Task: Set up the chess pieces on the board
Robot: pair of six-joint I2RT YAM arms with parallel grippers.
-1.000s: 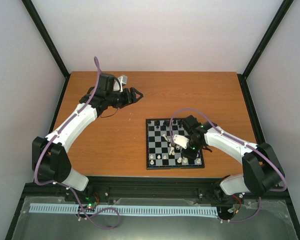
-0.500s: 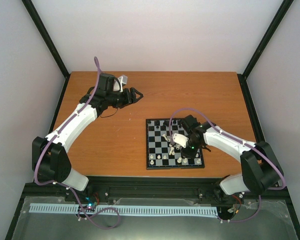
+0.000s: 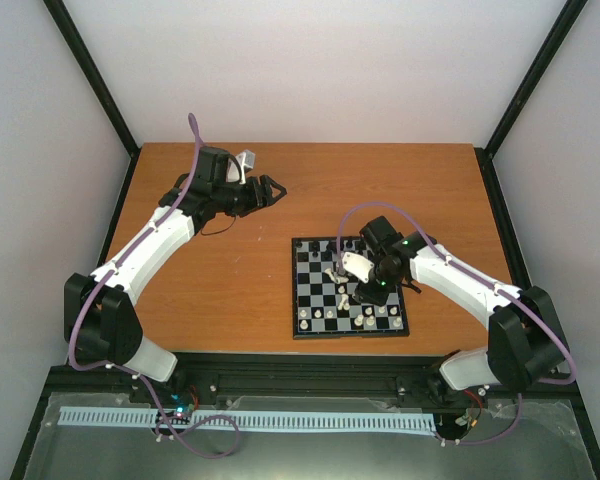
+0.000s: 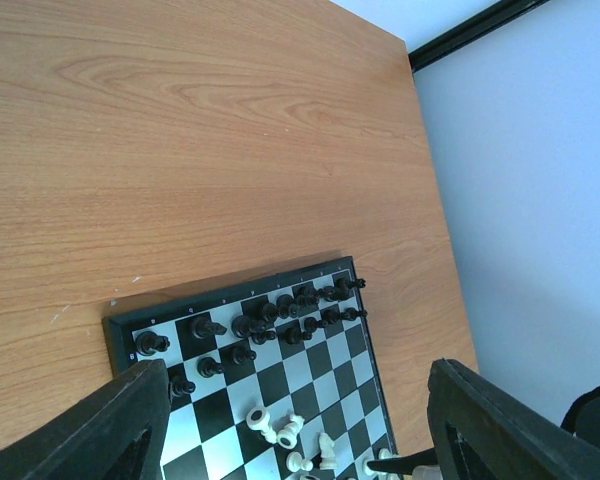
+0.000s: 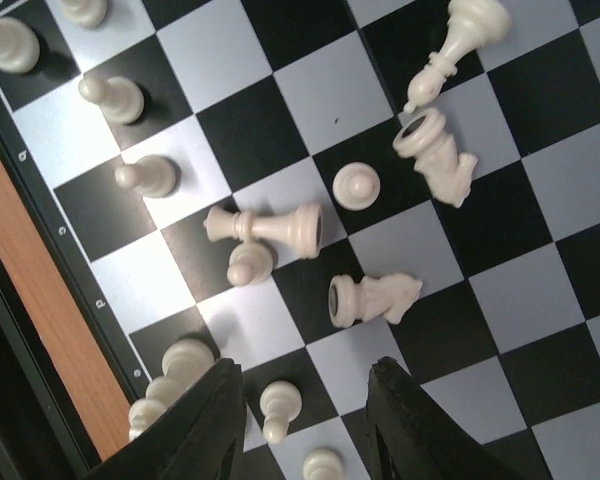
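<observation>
Top external view shows the table [image 3: 380, 180] with open wood left of and beyond the board [image 3: 315, 275], which sits right of centre near the front edge. The left gripper [image 3: 275, 188], fingers spread wide, hangs well off the board's far-left corner. The right gripper [image 5: 302, 372], fingers apart, hangs over toppled cream chess pieces [image 5: 270, 225] mid-board.

A: Free room on the table [image 3: 230, 280]?
B: Bare wood left of the board [image 3: 296, 290] and beyond it. Left gripper [image 3: 270, 190] hangs there, jaws wide, well apart from the board.
A: On the board?
B: Tight. Black pieces [image 4: 270, 320] pack the two far rows. Toppled white pieces [image 5: 265, 225] lie across the middle, with a standing pawn [image 5: 357, 185] among them. White pawns [image 5: 110, 95] line the near edge.
A: Gaps?
B: A bare strip between the black rows and the toppled ones. Right gripper [image 5: 310, 420], jaws apart, and its arm hang over the right side.
</observation>
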